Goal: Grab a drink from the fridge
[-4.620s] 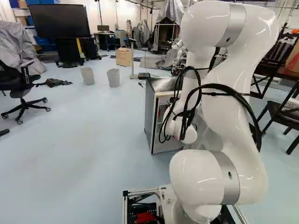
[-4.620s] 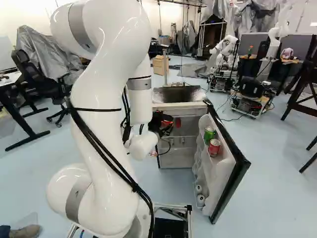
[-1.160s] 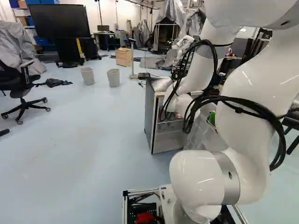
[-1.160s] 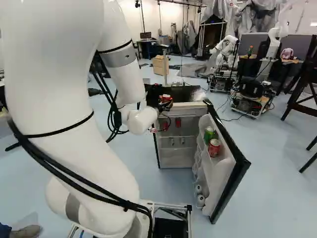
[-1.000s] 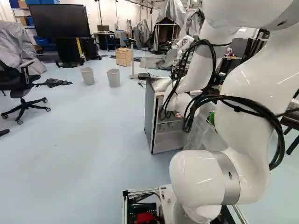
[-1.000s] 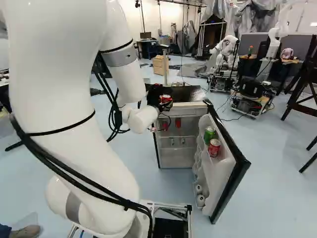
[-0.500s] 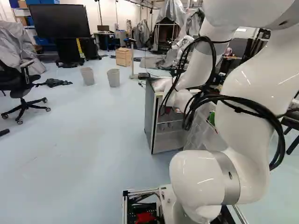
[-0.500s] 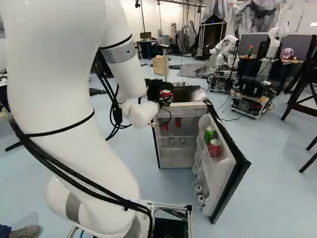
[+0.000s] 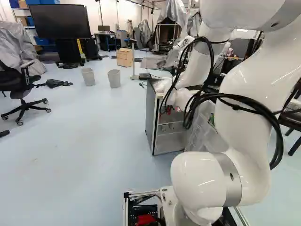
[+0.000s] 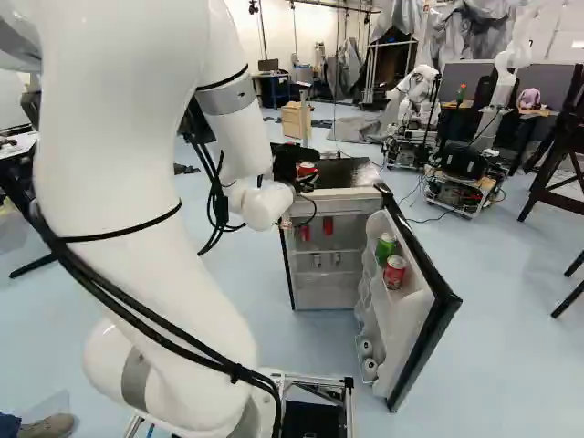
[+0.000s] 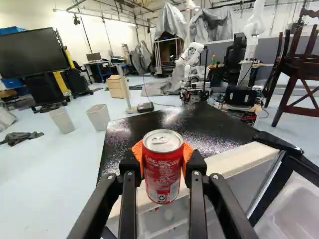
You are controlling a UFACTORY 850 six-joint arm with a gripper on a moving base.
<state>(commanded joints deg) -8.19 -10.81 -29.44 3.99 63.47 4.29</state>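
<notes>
**Red can (image 11: 162, 172) being held upright beside the front edge of the open fridge's (image 10: 345, 194) top**

Nearest, the right base view is being crowded on its left by the arm (image 10: 137, 237). Past it, the red can is being pinched from both sides by the orange pads (image 11: 187, 152) of the gripper (image 10: 307, 172). Its long axis is being kept close to vertical, with the lid and pull tab being turned up and a printed side being shown to the wrist view. Whether the fridge is being touched cannot be told.

In the right base view, the door (image 10: 409, 333) is being held wide open. On its rack a green can (image 10: 385, 247) and another red can (image 10: 394, 272) are being carried side by side, with two round white ends (image 10: 367, 356) being shown lower down. Inside the fridge, small red things (image 10: 328, 225) are being shown high up, above a shelf.

In the left base view, part of the fridge is being hidden by the arm and its black cables (image 9: 244, 100). Farther off, two bins (image 9: 114, 78), a wooden cabinet (image 9: 124, 57) and another robot (image 10: 421, 85) are being seen, with a black screen (image 9: 59, 21) beyond the bins.
</notes>
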